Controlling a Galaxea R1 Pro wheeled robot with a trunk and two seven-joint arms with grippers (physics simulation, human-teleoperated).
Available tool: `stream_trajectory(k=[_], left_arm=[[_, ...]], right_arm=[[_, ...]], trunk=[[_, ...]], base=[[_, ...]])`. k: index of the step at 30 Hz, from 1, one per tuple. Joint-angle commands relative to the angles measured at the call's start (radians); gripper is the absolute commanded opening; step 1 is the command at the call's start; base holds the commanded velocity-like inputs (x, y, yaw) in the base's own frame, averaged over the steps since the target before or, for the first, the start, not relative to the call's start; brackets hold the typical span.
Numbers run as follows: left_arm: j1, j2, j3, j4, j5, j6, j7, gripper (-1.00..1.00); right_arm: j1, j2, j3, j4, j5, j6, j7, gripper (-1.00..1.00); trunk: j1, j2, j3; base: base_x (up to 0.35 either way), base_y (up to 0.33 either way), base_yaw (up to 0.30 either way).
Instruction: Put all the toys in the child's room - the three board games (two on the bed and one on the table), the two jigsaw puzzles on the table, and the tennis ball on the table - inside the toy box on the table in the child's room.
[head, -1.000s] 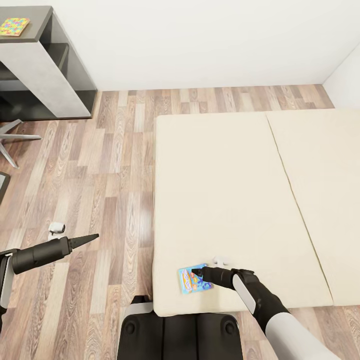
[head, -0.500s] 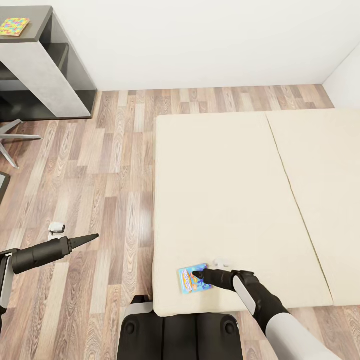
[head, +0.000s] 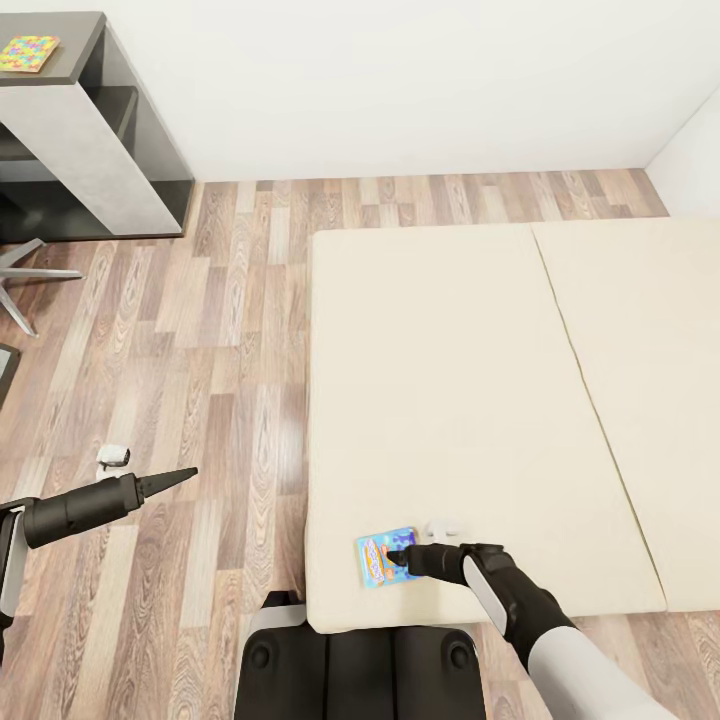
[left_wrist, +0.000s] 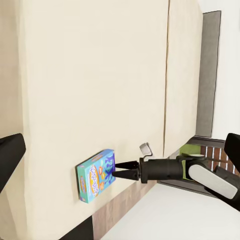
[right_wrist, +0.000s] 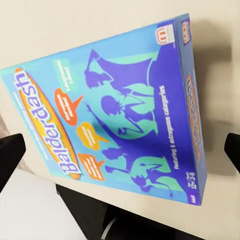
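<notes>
Right tool (head: 398, 556): open wide, right over the blue game box (head: 385, 556), tips at either side.
Game box: lies flat on the bed (head: 450, 400), its long side running across the tool.
Left tool (head: 185, 473): far off over the floor, open wide.
Worktop (head: 60, 70): far away, with one puzzle (head: 29, 53) on it.

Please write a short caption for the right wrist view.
Open right gripper poised over the blue Balderdash board game lying flat on the cream bed.

bare cream bed (head: 450, 380) all around the blue board game (head: 383, 557)
</notes>
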Motion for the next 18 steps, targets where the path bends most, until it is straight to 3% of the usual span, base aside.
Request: stream_trajectory(k=[1, 12, 18], left_arm=[[0.000, 0.000, 0.000, 0.000, -0.002, 0.011, -0.005, 1.00], [0.000, 0.000, 0.000, 0.000, -0.002, 0.011, -0.005, 1.00], [0.000, 0.000, 0.000, 0.000, -0.002, 0.011, -0.005, 1.00]], right_arm=[[0.000, 0.001, 0.001, -0.001, -0.002, 0.005, 0.000, 1.00], [0.000, 0.002, 0.000, -0.001, 0.000, 0.001, 0.001, 1.00], [0.000, 0.004, 0.000, -0.001, 0.000, -0.054, 0.001, 1.00]], trunk=[[0.001, -0.002, -0.001], [0.001, -0.002, -0.001], [0.001, -0.002, -0.001]], base=[[0.000, 0.000, 0.000], [0.000, 0.000, 0.000], [0.000, 0.000, 0.000]])
